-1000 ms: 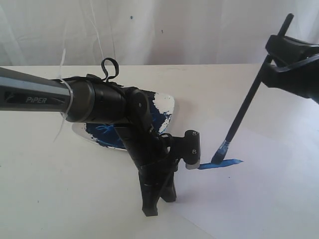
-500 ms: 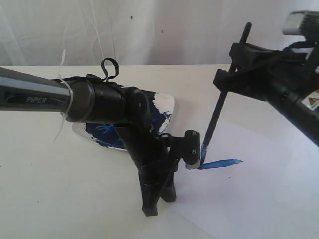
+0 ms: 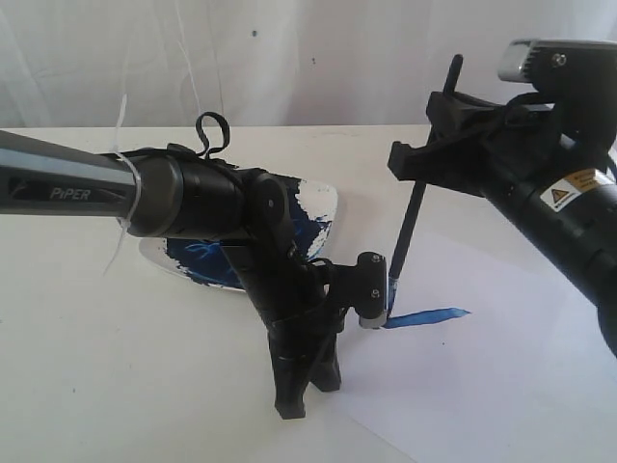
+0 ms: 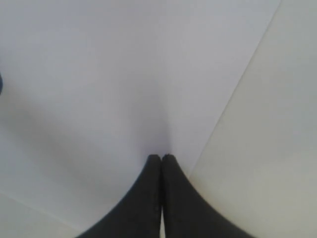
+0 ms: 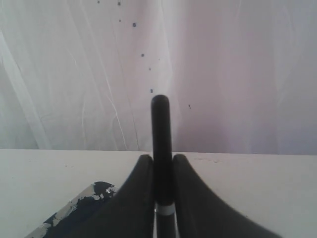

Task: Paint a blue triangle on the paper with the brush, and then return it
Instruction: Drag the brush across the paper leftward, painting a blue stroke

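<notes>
My right gripper point(image 3: 426, 166) is shut on the black handle of the brush point(image 3: 405, 241), which stands nearly upright. Its blue-stained tip touches the paper point(image 3: 482, 386) at the left end of a single bright blue stroke point(image 3: 429, 315), the only part of the blue triangle that shows. In the right wrist view the brush handle point(image 5: 161, 129) rises between my gripper's point(image 5: 161, 159) fingers. My left gripper point(image 3: 307, 394) points straight down, shut and empty, its tips pressed on the paper near its left edge. The left wrist view shows that gripper point(image 4: 161, 157) on the paper point(image 4: 99, 89).
A white dish point(image 3: 320, 198) smeared with dark blue paint lies behind the left arm, and its corner point(image 5: 79, 210) shows in the right wrist view. The left arm's wrist point(image 3: 371, 289) stands right beside the brush tip. White table point(image 4: 277, 148) lies past the paper's edge; a white curtain hangs behind.
My right gripper has moved left with the brush. The brush has gone from leaning to nearly upright, and its tip has slid left along the blue stroke. The left arm has stayed still.
</notes>
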You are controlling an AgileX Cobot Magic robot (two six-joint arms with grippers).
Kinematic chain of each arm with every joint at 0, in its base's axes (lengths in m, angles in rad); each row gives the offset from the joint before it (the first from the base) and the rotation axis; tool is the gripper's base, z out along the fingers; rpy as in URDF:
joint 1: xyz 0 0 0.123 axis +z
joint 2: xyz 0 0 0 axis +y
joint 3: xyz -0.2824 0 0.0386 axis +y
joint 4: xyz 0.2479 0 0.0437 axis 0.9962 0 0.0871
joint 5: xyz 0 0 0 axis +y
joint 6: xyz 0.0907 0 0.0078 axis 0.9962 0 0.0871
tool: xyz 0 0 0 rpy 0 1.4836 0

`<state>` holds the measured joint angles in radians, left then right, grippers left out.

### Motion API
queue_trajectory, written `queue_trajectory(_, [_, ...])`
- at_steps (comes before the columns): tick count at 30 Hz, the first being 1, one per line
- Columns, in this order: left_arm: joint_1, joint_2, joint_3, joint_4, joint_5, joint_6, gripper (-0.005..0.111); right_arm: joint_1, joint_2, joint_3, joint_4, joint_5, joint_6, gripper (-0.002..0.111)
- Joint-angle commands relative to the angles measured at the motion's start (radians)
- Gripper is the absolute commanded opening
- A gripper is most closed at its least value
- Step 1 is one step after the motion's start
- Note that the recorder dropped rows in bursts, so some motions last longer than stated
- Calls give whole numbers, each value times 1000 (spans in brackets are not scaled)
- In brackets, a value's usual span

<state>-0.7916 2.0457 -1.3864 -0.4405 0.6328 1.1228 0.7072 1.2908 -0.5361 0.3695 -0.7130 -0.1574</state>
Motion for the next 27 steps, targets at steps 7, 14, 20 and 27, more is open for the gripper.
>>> queue_trajectory(7, [-6, 3, 0, -7, 19, -1, 0, 1, -7, -2, 94, 17, -67, 0])
queue_trajectory(14, [-6, 3, 0, -7, 19, -1, 0, 1, -42, -2, 144, 63, -110, 0])
queue_trajectory(20, [-6, 3, 0, -7, 19, -1, 0, 1, -75, -2, 243, 89, -199, 0])
queue_trajectory(27, [-6, 3, 0, -7, 17, -1, 0, 1, -122, -2, 415, 126, -361, 0])
